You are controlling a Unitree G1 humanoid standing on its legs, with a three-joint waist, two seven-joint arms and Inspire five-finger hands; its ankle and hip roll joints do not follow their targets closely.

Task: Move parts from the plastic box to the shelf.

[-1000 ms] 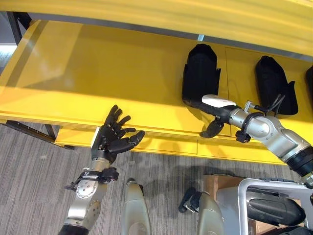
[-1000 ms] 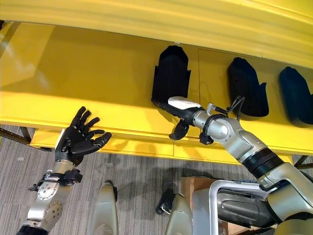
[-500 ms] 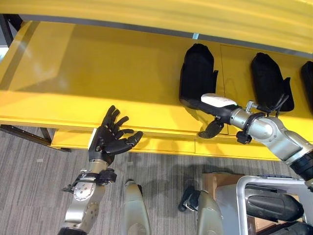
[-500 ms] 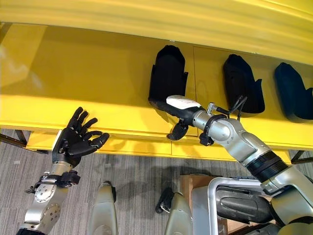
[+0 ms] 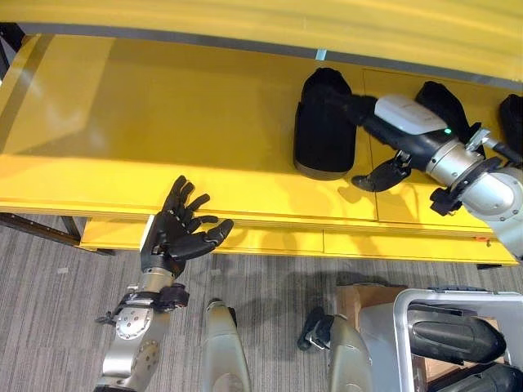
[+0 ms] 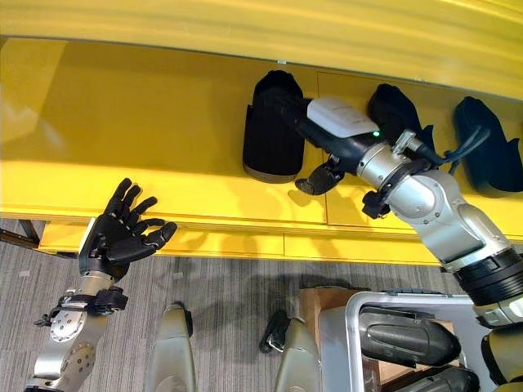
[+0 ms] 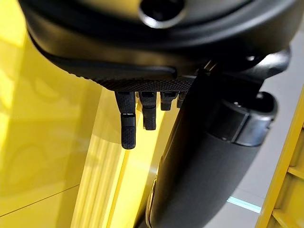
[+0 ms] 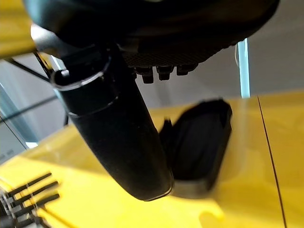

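A black moulded part (image 5: 323, 126) lies on the yellow shelf (image 5: 163, 122), right of its middle. My right hand (image 5: 400, 122), with a white cover on its back, hovers at the part's right side. Its fingers reach straight over the part's far end, and its thumb (image 5: 377, 173) hangs free above the shelf. In the right wrist view the part (image 8: 199, 142) lies past the hand, ungripped. My left hand (image 5: 181, 233) is open and holds nothing, palm facing right in front of the shelf's front edge. Its fingers (image 7: 127, 128) are straight.
Two more black parts (image 5: 441, 102) (image 6: 489, 147) lie further right on the shelf. A grey plastic box (image 6: 359, 310) at the lower right holds black parts (image 6: 404, 343). A yellow upper shelf board (image 5: 261, 20) overhangs the back. The shelf's left half is bare.
My right hand has left the part's near end and risen back and to the right, fingers now over its far end. The left hand has barely moved. The camera shifted a little.
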